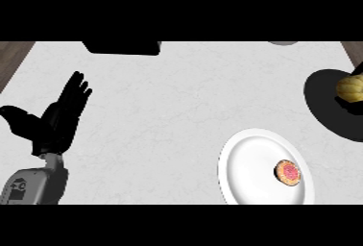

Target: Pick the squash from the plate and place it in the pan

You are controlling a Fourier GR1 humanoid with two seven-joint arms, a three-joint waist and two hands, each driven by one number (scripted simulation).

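Squash (351,88) in right hand over pan (322,103), long axis unclear.

Bright, even light; faint shadows.

hands: 2 (60,117) | plates: 1 (245,168) | pans: 1 (326,101) | squash: 1 (351,89) | tarts: 1 (288,172)

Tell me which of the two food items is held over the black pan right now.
The yellow squash, at the view's right edge, is held over the black pan. The small round red-centred item lies on the white plate instead.
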